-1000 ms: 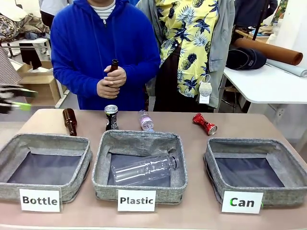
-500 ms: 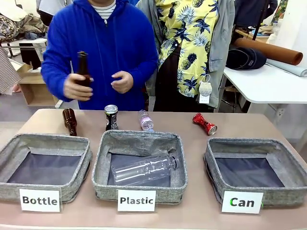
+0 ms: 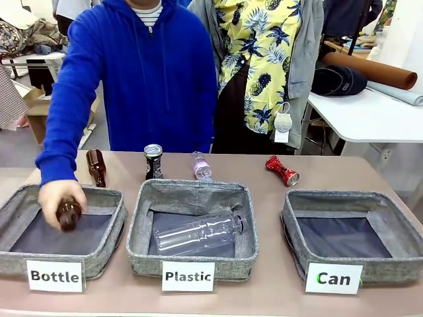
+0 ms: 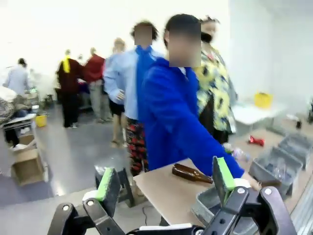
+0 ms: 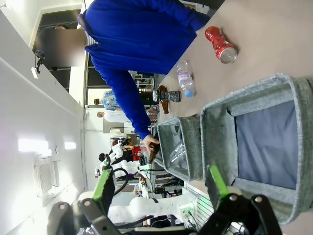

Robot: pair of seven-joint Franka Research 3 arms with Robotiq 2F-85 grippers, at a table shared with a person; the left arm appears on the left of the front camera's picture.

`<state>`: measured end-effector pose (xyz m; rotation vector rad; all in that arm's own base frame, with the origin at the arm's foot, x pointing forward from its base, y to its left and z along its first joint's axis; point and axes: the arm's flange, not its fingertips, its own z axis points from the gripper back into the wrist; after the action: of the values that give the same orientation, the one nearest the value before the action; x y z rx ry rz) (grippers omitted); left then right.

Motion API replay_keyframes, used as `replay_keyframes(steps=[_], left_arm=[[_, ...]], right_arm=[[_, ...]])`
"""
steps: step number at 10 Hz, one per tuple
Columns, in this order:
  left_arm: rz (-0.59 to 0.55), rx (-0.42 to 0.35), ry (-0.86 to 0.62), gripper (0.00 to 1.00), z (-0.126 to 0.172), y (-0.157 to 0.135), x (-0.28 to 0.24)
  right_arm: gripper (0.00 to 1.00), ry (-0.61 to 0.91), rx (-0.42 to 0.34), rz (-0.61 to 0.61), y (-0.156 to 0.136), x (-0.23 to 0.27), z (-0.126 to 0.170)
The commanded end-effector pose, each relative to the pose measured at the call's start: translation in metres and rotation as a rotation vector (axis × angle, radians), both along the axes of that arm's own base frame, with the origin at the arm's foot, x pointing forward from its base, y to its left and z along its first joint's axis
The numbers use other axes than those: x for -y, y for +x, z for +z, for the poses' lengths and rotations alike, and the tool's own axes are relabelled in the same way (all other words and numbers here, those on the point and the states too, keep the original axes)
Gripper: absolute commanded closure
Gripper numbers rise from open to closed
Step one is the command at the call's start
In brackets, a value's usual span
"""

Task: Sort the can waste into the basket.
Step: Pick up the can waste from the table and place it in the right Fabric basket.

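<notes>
The slim dark can [image 3: 153, 161] with a silver top stands upright at the table's far side, behind the middle basket. The crushed red can [image 3: 283, 170] lies on its side behind the grey basket labelled "Can" [image 3: 291, 221], which holds nothing. In the right wrist view, my right gripper [image 5: 159, 185] is open and holds nothing; it hangs off to the side of the Can basket [image 5: 266, 142], with the red can [image 5: 221, 45] and the dark can [image 5: 166, 95] farther off. My left gripper [image 4: 165, 178] is open off the table's left end, with the red can [image 4: 256, 141] far away.
A person in a blue hoodie holds a brown bottle [image 3: 68, 212] down inside the "Bottle" basket [image 3: 112, 198]. Another brown bottle [image 3: 96, 167] and a small plastic bottle [image 3: 201, 166] sit on the table's far side. A clear bottle [image 3: 198, 234] lies in the "Plastic" basket [image 3: 192, 191].
The person swung the brown bottle from chest height down and left into the Bottle basket. My left gripper, blurred at the front view's left edge a second ago, has left that view. Cans unmoved.
</notes>
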<state>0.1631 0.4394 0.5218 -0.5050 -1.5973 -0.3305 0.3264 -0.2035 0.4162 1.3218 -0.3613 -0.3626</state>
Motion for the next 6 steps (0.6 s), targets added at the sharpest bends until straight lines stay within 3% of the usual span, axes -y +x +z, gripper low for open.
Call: replay_keyframes(steps=[1, 2, 6], left_arm=[[-0.037, 0.104, -0.076, 0.00, -0.032, -0.002, -0.005], [-0.042, 0.127, -0.089, 0.00, -0.041, -0.006, -0.009], [-0.039, 0.094, -0.050, 0.00, -0.038, 0.003, 0.006]], right_arm=[[0.00, -0.004, 0.026, 0.007, 0.000, 0.000, 0.001], [0.00, -0.004, 0.026, 0.007, 0.000, 0.000, 0.001], [0.00, -0.004, 0.026, 0.007, 0.000, 0.000, 0.001]])
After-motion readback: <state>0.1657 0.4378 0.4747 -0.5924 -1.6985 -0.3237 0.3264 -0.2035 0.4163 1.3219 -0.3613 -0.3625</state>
